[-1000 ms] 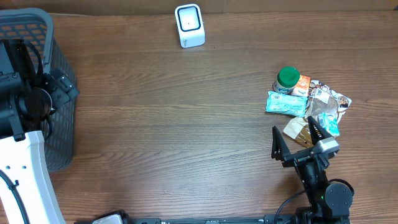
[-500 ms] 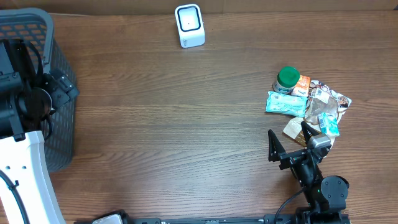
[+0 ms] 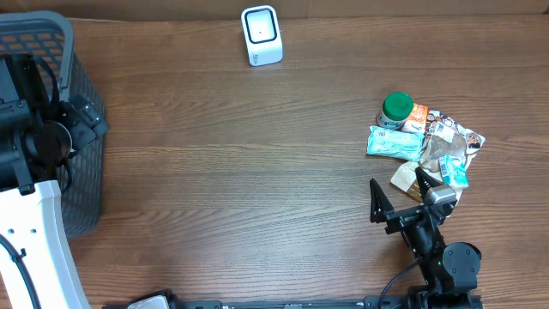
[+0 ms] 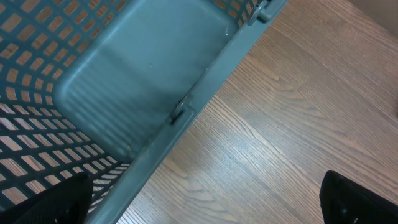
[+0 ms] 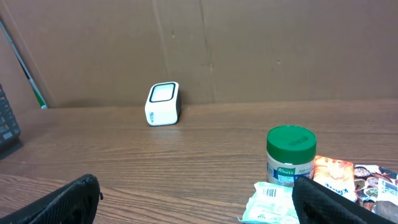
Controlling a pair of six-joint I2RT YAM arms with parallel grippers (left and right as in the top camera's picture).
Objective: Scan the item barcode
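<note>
A pile of items lies at the table's right: a green-lidded jar (image 3: 397,107) (image 5: 290,155), a pale teal packet (image 3: 395,142) (image 5: 267,202) showing a small barcode, an orange packet (image 5: 336,174) and other wrappers. The white scanner (image 3: 261,35) (image 5: 163,103) stands at the far edge. My right gripper (image 3: 400,190) (image 5: 199,205) is open just in front of the pile, one finger by the tan packet (image 3: 410,180), nothing held. My left gripper (image 4: 202,205) is open over the basket's edge, holding nothing.
A dark grey mesh basket (image 3: 84,94) (image 4: 205,81) stands at the left edge under the left arm. A cardboard wall (image 5: 249,43) rises behind the scanner. Bare wood lies between the pile and the scanner.
My right gripper shifted slightly left and nearer the pile's front a second ago, then held still. The left arm has not moved.
</note>
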